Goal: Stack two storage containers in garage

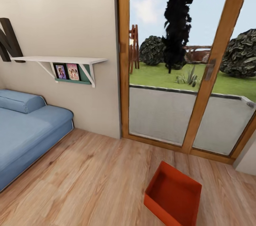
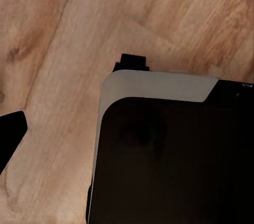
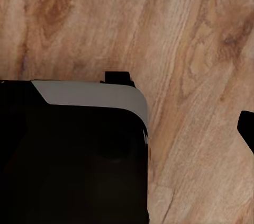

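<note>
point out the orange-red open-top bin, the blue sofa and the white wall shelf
orange-red open-top bin [image 1: 174, 192]: head view, inner floor
blue sofa [image 1: 25, 130]: head view, seat cushion
white wall shelf [image 1: 60, 59]: head view, top board

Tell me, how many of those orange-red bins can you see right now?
1. One storage container sits open and empty on the wood floor near the glass door, to the right of the blue sofa. A second may be out of frame.

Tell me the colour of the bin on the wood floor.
Orange-red, inside and out; the storage container shows best in the head view.
</note>
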